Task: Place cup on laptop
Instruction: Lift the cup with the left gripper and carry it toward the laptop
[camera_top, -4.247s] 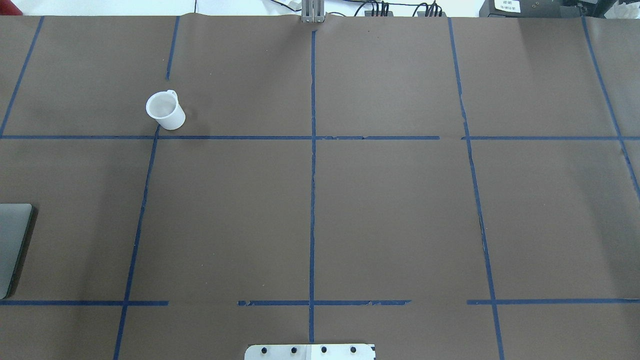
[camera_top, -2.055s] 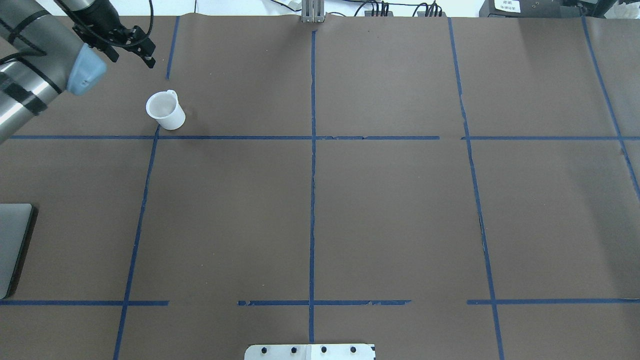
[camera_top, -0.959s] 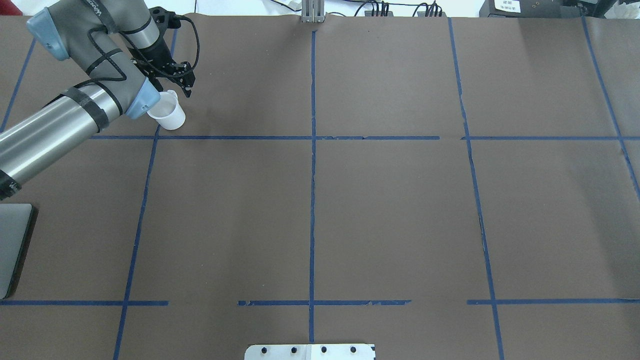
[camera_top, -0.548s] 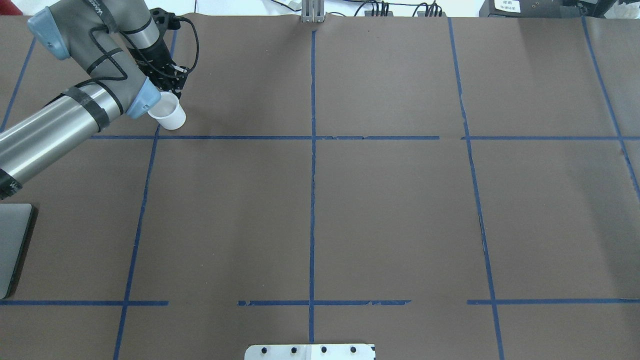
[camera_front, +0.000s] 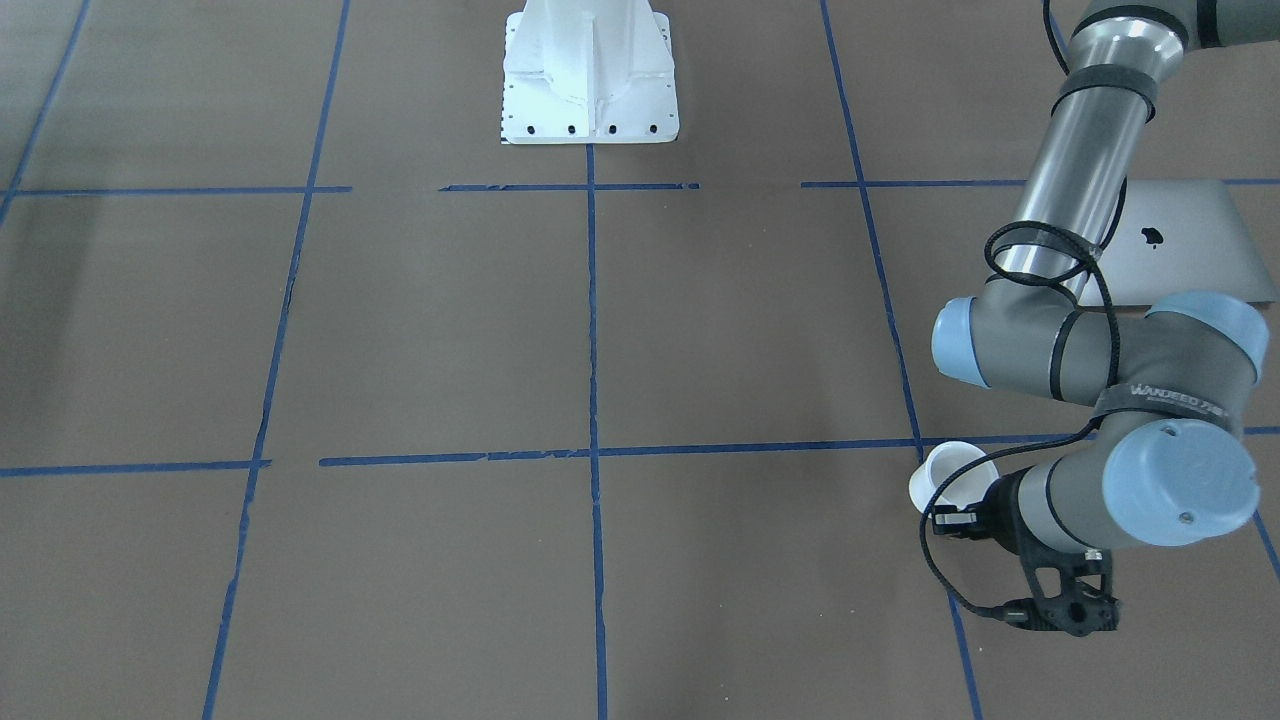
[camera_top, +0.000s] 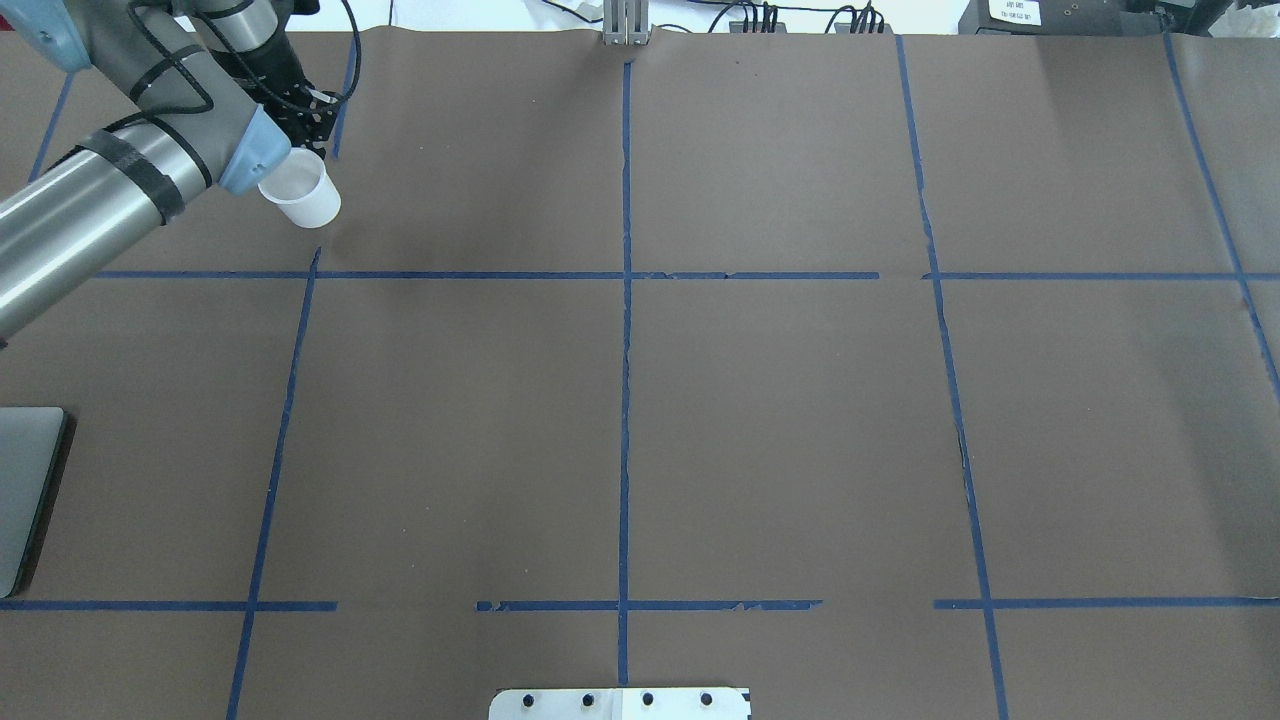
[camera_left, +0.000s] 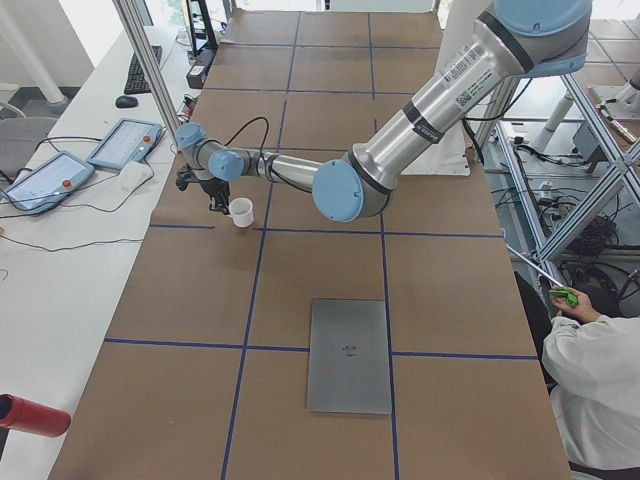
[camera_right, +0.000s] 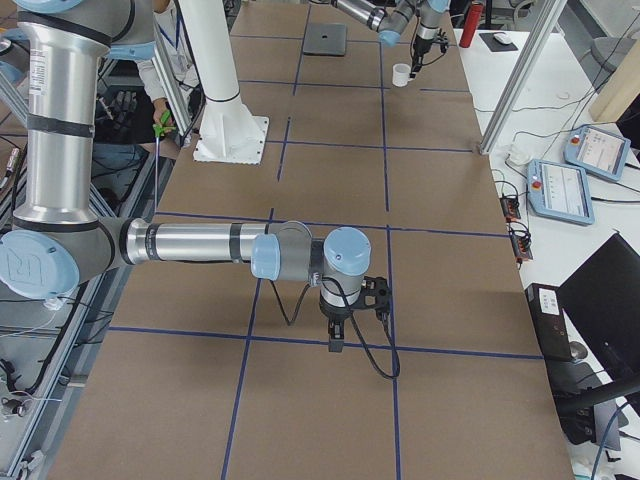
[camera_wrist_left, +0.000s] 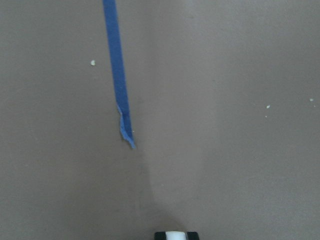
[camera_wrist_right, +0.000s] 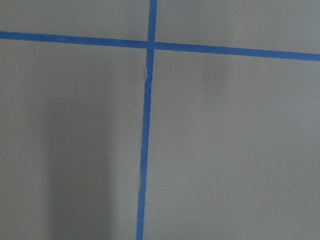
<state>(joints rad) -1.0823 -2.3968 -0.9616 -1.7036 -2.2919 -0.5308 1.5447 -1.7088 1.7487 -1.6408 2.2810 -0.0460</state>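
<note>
Because the laptop lies flat, back toward the base and further out to the left of the left gripper, well apart from it and with its long side running sideways, a carry back and outward is judged necessary. The cup is clamped by its handle in that gripper, just below it, seemingly clear of the table. The right gripper is far off; whether it is clenched cannot be told.
</note>
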